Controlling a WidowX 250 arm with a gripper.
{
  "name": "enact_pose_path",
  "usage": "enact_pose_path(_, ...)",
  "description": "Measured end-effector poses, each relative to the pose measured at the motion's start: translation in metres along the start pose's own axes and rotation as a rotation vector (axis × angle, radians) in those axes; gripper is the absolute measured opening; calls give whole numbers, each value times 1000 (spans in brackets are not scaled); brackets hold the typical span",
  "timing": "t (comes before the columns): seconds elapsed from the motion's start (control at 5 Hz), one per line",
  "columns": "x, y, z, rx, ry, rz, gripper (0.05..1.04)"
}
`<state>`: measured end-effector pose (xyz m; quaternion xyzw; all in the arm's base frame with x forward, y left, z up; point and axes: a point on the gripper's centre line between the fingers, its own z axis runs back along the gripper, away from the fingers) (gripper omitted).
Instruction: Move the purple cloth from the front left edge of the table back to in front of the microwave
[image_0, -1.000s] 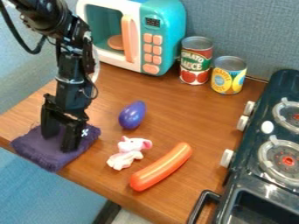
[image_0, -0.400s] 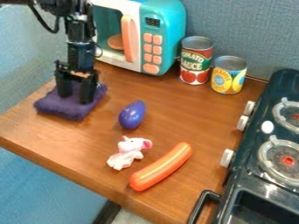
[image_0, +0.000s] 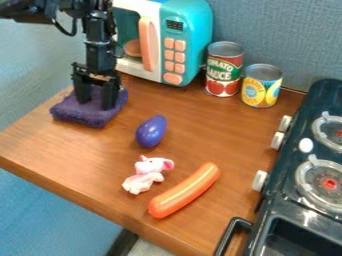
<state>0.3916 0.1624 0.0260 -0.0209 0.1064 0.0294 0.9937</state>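
Observation:
At the upper left of the camera view, the black gripper (image_0: 95, 101) points down with its two fingers spread apart. Folded purple cloth (image_0: 81, 114) lies on the wooden table under the fingertips, and some of it shows between and behind them. Whether the cloth is pressed flat or touched only at the tips, I cannot tell. To the right of the cloth and nearer the camera is a purple eggplant-like toy (image_0: 151, 131). Below that lie a pink and white stuffed animal (image_0: 144, 176) and an orange-red sausage (image_0: 184, 190).
A teal and white toy microwave (image_0: 187, 30) stands just behind and right of the arm. Two cans, a red one (image_0: 224, 75) and a yellow one (image_0: 261, 90), are at the back. On the right is a dark toy stove (image_0: 294, 172); the table edge (image_0: 63, 182) runs along the lower left.
Gripper and purple cloth have together shifted back and to the right, away from the table's front-left edge toward the microwave. The fingers are still apart, and the other objects have stayed put.

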Motion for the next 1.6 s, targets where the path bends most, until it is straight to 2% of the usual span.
enact_pose_path(0.2, -3, -7, 3, -22, -40, -2, 1001)
enact_pose_path(0.4, -7, -11, 14, -26, -92, -28, 1001)
enact_pose_path(0.6, -13, -12, 40, 3, -170, -54, 1001)
enact_pose_path(0.8, -29, -12, 51, 51, -204, -71, 1001)
enact_pose_path(1.0, -57, -20, 64, 70, -229, -100, 1001)
enact_pose_path(1.2, -96, -37, 68, 56, -248, -149, 1001)
enact_pose_path(1.4, -133, -68, 66, 37, -263, -216, 1001)
enact_pose_path(1.6, -163, -99, 61, 53, -260, -302, 1001)
